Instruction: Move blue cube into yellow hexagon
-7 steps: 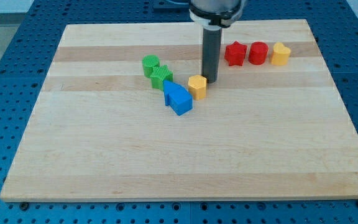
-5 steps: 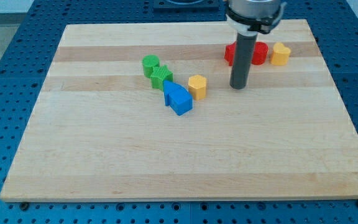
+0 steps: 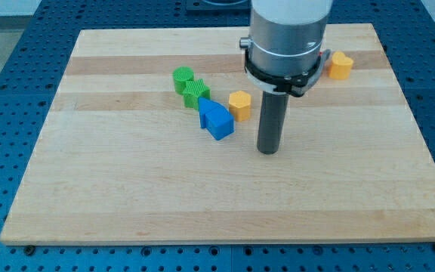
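The blue cube (image 3: 219,123) lies near the board's middle, touching another blue block (image 3: 208,110) at its upper left. The yellow hexagon (image 3: 239,104) sits just right of and above the blue cube, with a small gap between them. My tip (image 3: 268,150) rests on the board to the right of and below both, about a block's width from the blue cube. The rod and the arm above it hide the two red blocks at the view's top.
A green cylinder (image 3: 182,78) and a green star-like block (image 3: 196,94) sit up-left of the blue blocks. Another yellow block (image 3: 340,65) stands at the top right. The wooden board (image 3: 127,189) lies on a blue perforated table.
My tip moved from right beside the yellow hexagon out to the right, then down and back left to a spot below-right of the blue cube. The blocks have not moved.
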Robot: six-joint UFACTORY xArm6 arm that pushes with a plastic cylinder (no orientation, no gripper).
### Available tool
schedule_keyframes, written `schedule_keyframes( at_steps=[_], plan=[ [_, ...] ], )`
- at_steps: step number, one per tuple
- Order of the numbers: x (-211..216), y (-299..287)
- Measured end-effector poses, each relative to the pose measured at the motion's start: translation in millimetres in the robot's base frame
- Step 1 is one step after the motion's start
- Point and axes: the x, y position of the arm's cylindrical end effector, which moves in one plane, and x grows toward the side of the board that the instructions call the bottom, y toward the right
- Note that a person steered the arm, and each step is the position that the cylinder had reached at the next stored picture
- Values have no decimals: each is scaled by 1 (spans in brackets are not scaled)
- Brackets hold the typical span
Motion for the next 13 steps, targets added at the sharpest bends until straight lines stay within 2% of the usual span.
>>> schedule_keyframes(
  at_steps=[8, 13],
  plan=[
    [9, -115],
    [9, -107]
  ],
)
